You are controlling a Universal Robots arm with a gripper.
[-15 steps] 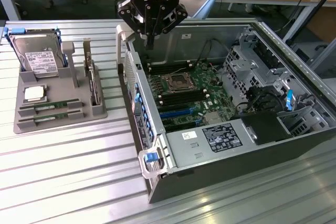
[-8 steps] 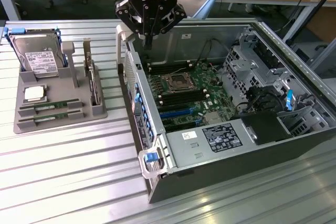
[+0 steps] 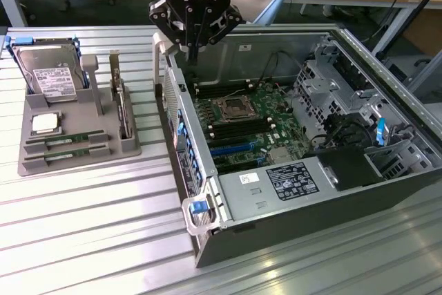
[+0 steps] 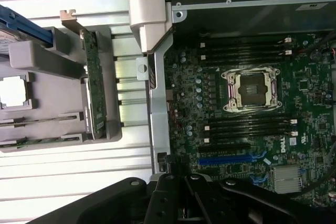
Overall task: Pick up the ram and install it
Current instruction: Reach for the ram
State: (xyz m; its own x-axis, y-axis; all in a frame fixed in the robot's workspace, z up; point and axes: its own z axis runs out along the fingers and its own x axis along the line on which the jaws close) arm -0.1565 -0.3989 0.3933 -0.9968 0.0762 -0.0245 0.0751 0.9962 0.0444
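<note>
Green and thin, the ram [image 3: 67, 140] stands on edge in the grey tray [image 3: 93, 119] on the bench [image 3: 83, 226]. A second stick [image 3: 67, 155] stands just beside it. You can see your fingers [image 3: 195, 48] pressed tight together with nothing between them. They hang up high over the edge of the open computer case [image 3: 387, 101], near its pale corner handle [image 3: 162, 43].

From the fingers, the ram is well apart. It sits lower down and off toward the exterior view's left, on the far side of the case wall. The tall green card [image 3: 122, 105] stands in the tray between the fingers and the ram. Just past the fingers on the other side is the green board [image 3: 248, 112], with its long black slots [image 3: 228, 91] bare.
</note>
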